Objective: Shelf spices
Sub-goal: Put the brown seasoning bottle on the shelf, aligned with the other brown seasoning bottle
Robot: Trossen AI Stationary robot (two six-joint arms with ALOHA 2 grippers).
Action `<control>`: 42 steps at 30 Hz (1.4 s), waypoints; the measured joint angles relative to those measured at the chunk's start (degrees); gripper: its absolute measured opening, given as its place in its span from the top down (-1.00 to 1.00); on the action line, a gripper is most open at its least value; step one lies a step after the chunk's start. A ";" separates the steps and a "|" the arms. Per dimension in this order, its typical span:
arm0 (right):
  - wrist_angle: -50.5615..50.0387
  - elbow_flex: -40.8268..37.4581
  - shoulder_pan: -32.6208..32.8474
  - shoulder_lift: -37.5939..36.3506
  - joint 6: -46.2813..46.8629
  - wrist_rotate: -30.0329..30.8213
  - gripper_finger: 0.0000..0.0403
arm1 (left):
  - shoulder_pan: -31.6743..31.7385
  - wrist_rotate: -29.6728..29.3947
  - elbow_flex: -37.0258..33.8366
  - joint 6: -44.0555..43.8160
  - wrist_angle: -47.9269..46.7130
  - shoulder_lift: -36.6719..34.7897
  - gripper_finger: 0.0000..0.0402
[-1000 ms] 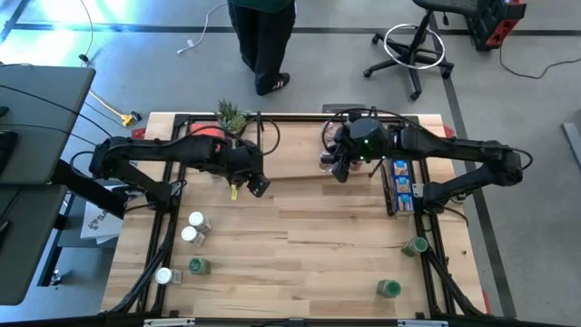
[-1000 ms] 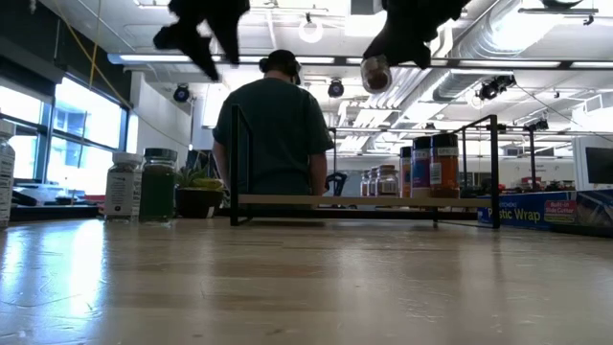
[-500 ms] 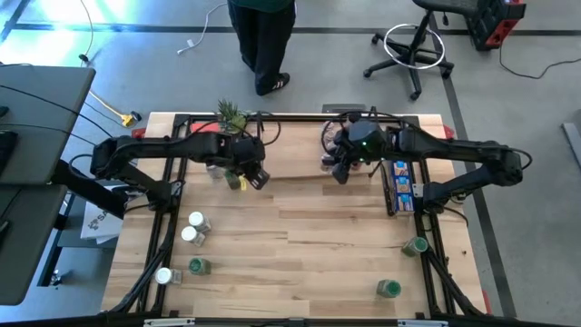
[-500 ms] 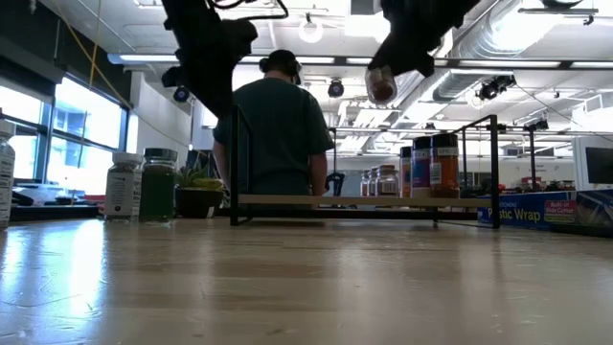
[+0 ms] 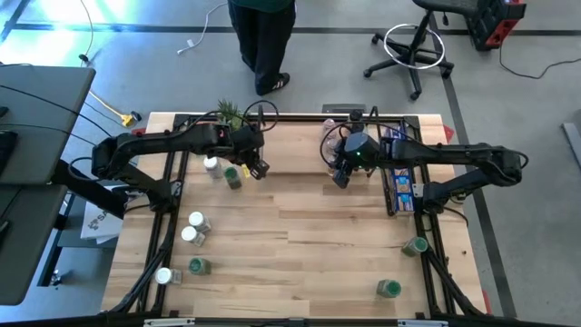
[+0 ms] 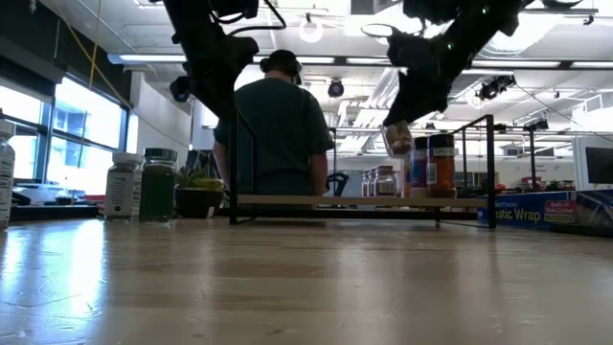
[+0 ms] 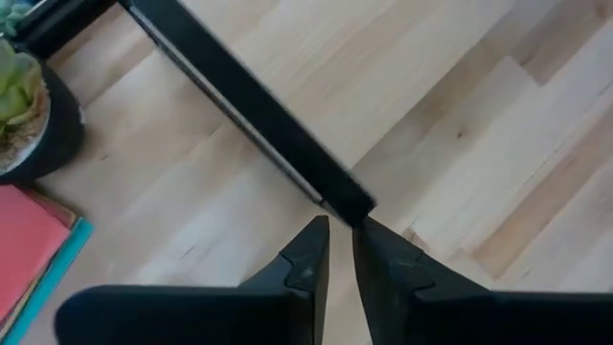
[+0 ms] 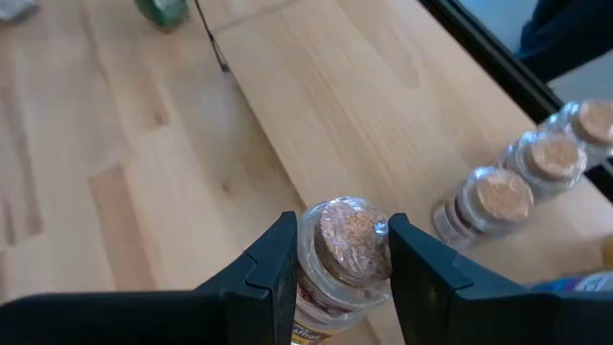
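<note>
While our right gripper (image 8: pixel 342 251) clamps a cork-topped glass jar (image 8: pixel 347 247) above the pale wood shelf (image 8: pixel 383 115), our left gripper (image 7: pixel 338 226) grips the end of the shelf's black frame.

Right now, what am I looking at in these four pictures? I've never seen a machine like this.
It is a robot with two dark arms at a wooden table, each ending in a two-finger gripper. One picture looks straight down, one looks level across the tabletop, and two come from cameras on the wrists. The right gripper holds a cork-topped jar above the shelf, where three similar jars already stand. The left gripper is nearly closed, gripping the shelf's black rail. More jars wait on the table, beside a potted plant and a blue box. A person stands behind.
</note>
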 joint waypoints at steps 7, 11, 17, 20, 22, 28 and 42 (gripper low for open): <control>4.72 -3.15 -1.93 1.32 -2.35 3.46 0.42 | -1.09 3.72 1.99 -0.69 -0.79 0.00 0.79; 6.12 -3.69 -2.11 3.85 -3.04 6.64 0.42 | -2.75 4.41 5.33 -1.98 -3.59 -0.02 0.79; 6.24 -3.69 -1.90 7.59 -4.90 9.24 0.42 | -4.73 3.05 10.39 -2.13 -5.82 -0.02 0.79; 5.86 -3.69 -1.87 7.91 -4.58 10.59 0.42 | -4.97 2.27 11.71 -2.12 -6.21 -0.07 0.79; 5.68 -3.69 -1.87 7.91 -4.35 12.13 0.42 | -4.95 2.25 12.17 -1.80 -6.22 -0.07 0.79; 4.97 -3.69 -1.90 7.91 -3.09 12.96 0.42 | -4.93 1.37 12.44 -0.74 -6.50 -0.07 0.79; 2.91 -3.69 -1.90 7.91 -0.35 13.97 0.14 | -4.88 0.92 12.44 -0.63 -6.73 -0.07 0.79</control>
